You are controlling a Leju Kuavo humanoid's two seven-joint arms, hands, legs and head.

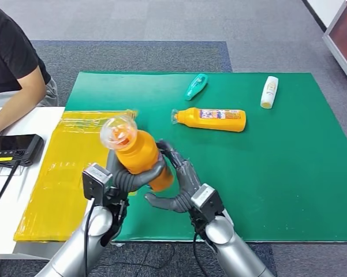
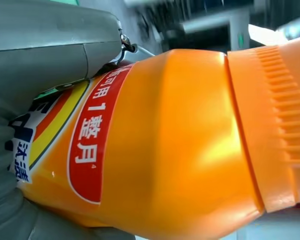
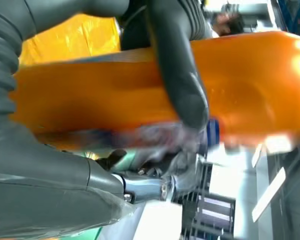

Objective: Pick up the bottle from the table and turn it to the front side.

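An orange bottle [image 1: 141, 153] with a clear cap [image 1: 118, 131] is held tilted above the green mat [image 1: 271, 173], cap pointing up and away from me. My left hand [image 1: 127, 179] wraps its fingers around the bottle's middle from below. My right hand [image 1: 180, 184] cups the bottle's lower end, fingers curled over it. The left wrist view shows the bottle [image 2: 170, 150] close up with a red label, beside my left hand [image 2: 35, 55]. In the right wrist view a dark finger [image 3: 178, 75] of my left hand [image 3: 46, 190] lies across the bottle [image 3: 103, 95].
A second orange bottle [image 1: 213, 119] lies on the mat behind, with a teal bottle [image 1: 196, 86] and a white bottle [image 1: 269, 92] farther back. A yellow plastic bag [image 1: 67, 167] lies at the left. A person [image 1: 10, 57] sits at the white table [image 1: 32, 124] with a black device [image 1: 14, 150].
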